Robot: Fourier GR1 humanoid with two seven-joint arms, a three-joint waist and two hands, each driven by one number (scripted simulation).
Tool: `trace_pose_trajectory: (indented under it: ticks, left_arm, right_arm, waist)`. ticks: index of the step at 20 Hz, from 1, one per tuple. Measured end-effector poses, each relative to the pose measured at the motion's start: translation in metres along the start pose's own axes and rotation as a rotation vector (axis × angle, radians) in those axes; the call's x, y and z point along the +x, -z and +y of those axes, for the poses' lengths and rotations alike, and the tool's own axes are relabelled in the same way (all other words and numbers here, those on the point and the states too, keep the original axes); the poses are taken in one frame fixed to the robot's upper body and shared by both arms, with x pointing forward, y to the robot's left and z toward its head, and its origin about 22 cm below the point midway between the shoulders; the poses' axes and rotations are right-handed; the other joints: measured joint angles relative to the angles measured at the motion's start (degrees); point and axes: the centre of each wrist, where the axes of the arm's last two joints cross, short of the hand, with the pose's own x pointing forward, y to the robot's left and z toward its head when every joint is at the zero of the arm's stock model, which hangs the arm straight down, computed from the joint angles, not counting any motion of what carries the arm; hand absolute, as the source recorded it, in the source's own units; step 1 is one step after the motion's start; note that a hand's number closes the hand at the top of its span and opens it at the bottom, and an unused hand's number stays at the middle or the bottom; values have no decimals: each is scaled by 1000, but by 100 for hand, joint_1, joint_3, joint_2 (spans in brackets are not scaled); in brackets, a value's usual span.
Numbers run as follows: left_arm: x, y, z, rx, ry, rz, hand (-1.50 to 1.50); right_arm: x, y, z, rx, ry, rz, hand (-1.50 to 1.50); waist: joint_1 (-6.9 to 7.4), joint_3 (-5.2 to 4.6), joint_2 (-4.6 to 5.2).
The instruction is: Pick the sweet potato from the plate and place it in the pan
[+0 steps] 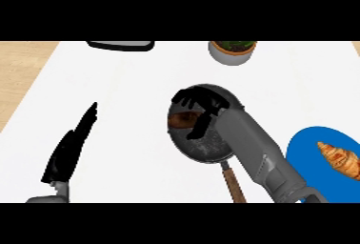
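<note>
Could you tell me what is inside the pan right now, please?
A sweet potato lies in the pan, near its left wall. The right robot hand hangs over it, covering its right end and the pan's upper part.

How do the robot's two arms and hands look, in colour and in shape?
Both forearms are grey and rounded, each ending in a black hand with slim fingers. The right forearm shows panel seams and small fasteners behind the right hand. Of the left, mostly the black left hand shows.
</note>
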Motion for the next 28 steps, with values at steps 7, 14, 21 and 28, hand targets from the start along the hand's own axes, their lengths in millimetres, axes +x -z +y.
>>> trace_pose_trajectory:
  ticks: [7, 14, 21, 28]
  left_arm:
    - [1, 4, 3, -3, 0, -2, 0]
    - [-5, 0, 4, 22, -5, 11, 0]
    - [-10, -7, 9, 35, -6, 16, 0]
    - [-8, -7, 7, 41, -4, 6, 0]
  right_arm:
    - [7, 0, -8, -196, 241, -116, -150]
    - [10, 3, -29, -431, 427, -87, -150]
    - [-38, -32, -85, -573, 501, -90, -150]
    - [-93, -94, -138, -633, 468, -125, -150]
  waist:
    - [-12, 2, -11]
    - [-167, -2, -27]
    - [-266, -1, -13]
    - [-258, 6, 14]
